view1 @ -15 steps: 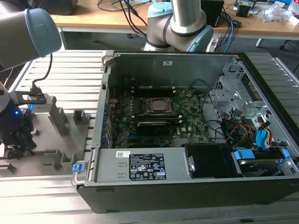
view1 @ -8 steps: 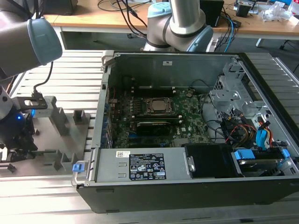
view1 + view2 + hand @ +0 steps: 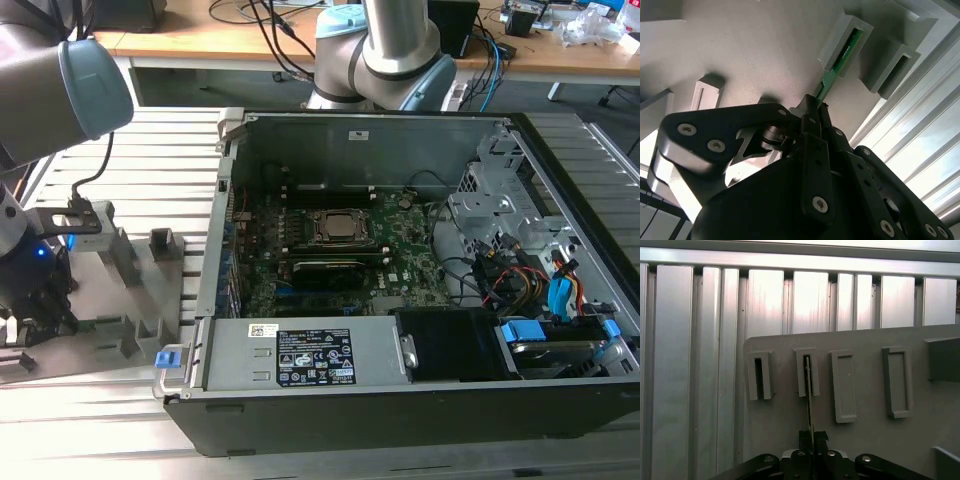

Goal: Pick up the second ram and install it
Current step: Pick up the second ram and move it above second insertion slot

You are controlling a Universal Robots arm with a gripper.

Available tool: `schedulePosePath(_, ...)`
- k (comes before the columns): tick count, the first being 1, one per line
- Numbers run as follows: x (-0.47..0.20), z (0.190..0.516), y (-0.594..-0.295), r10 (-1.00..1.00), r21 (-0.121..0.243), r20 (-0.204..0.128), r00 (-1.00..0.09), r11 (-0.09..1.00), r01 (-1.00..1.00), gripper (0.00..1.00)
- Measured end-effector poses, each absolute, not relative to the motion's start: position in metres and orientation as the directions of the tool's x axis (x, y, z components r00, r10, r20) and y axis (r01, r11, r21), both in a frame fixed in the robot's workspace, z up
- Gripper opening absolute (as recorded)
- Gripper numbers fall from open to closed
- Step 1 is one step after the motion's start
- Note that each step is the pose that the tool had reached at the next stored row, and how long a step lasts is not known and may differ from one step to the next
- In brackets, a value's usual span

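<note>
Second wrist view, hand (image 3: pixel 816 107) pinching green ram (image 3: pixel 845 50)

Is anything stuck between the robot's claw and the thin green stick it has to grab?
Nothing visible is. In the second wrist view the black gripper is pinching the thin green circuit-board stick itself. The stick's far end sits inside the slot of a grey plastic holder block.

I see the holder plate (image 3: pixel 105 295) at the exterior view's left, beside the computer case (image 3: pixel 400 425). In both wrist views the second ram (image 3: pixel 844 52) (image 3: pixel 809 410) stands in a holder block (image 3: pixel 836 39) (image 3: pixel 800 375), my gripper (image 3: pixel 812 107) (image 3: pixel 812 437) pinching it.
</note>
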State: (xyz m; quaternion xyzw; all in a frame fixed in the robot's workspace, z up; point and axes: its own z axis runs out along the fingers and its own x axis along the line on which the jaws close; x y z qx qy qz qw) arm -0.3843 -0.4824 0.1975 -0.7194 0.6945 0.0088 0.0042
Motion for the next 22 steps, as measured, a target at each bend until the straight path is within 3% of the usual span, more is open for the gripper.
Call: schedulePosePath(22,-0.3843,0.1975,-0.4824,-0.999,0.006,-0.019,0.035,-0.035,-0.999,0.14)
